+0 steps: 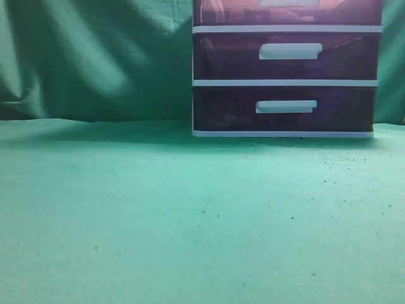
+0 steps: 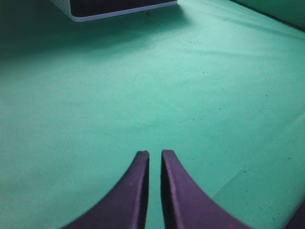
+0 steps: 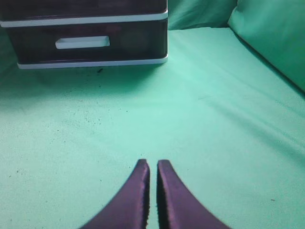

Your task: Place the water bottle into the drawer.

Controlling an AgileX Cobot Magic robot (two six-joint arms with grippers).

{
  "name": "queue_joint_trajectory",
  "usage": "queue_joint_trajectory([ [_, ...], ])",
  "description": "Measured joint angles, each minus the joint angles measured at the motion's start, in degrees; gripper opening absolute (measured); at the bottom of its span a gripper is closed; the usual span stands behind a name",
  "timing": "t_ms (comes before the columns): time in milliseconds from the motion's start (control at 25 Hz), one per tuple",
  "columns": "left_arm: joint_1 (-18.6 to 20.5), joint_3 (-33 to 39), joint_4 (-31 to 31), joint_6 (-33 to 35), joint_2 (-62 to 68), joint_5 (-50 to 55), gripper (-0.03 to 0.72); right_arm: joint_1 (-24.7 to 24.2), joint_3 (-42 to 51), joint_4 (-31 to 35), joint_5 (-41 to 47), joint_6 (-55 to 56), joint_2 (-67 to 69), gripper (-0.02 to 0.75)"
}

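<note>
A white-framed chest [image 1: 286,82] of three dark purple-brown drawers with white bar handles stands at the back right on the green cloth. The uppermost drawer [image 1: 288,11] is cut off by the top edge and looks pushed in. The water bottle is out of view in every frame. My left gripper [image 2: 155,153] is shut and empty above bare cloth, with a corner of the chest [image 2: 95,14] far ahead. My right gripper [image 3: 153,162] is shut and empty above bare cloth, facing the lowest drawer [image 3: 86,43]. Neither gripper shows in the exterior view.
Green cloth [image 1: 190,215] covers the table and hangs as a backdrop [image 1: 95,57] behind the chest. The middle drawer [image 1: 288,56] and the lowest drawer [image 1: 285,107] are pushed in. A raised fold of cloth [image 3: 276,33] lies at the right.
</note>
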Motion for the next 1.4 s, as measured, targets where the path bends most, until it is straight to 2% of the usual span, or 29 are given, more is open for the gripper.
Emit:
queue_joint_trajectory([
  [160, 0.00, 0.00, 0.00, 0.00, 0.00, 0.00, 0.056, 0.00, 0.00, 0.00, 0.69, 0.00, 0.00, 0.000],
  [200, 0.00, 0.00, 0.00, 0.00, 0.00, 0.00, 0.056, 0.00, 0.00, 0.00, 0.69, 0.00, 0.00, 0.048],
  [240, 0.00, 0.00, 0.00, 0.00, 0.00, 0.00, 0.056, 0.00, 0.00, 0.00, 0.69, 0.00, 0.00, 0.048],
  [280, 0.00, 0.00, 0.00, 0.00, 0.00, 0.00, 0.056, 0.00, 0.00, 0.00, 0.69, 0.00, 0.00, 0.000],
  [320, 0.00, 0.00, 0.00, 0.00, 0.00, 0.00, 0.056, 0.00, 0.00, 0.00, 0.69, 0.00, 0.00, 0.048],
  [760, 0.56, 0.00, 1.05, 0.00, -0.11, 0.00, 0.056, 0.00, 0.00, 0.00, 0.69, 0.00, 0.00, 0.048],
  [840, 3.90, 0.29, 2.32, 0.00, -0.34, -0.34, 0.056, 0.00, 0.00, 0.00, 0.69, 0.00, 0.00, 0.048],
  [1080, 23.60, 4.84, 7.29, 0.00, -0.51, -10.13, 0.056, 0.00, 0.00, 0.00, 0.69, 0.00, 0.00, 0.048],
  [1200, 31.38, 7.20, 8.77, 1.51, -0.51, -12.47, 0.056, 0.00, 0.00, 0.00, 0.69, 0.00, 0.00, 0.048],
  [1320, 37.09, 9.18, 9.11, 3.25, -1.72, -13.21, 0.056, 0.00, 0.00, 0.00, 0.69, 0.00, 0.00, 0.048],
  [1400, 39.32, 10.69, 9.35, 3.61, -3.88, -13.35, 0.056, 0.00, 0.00, 0.00, 0.69, 0.00, 0.00, 0.048],
])
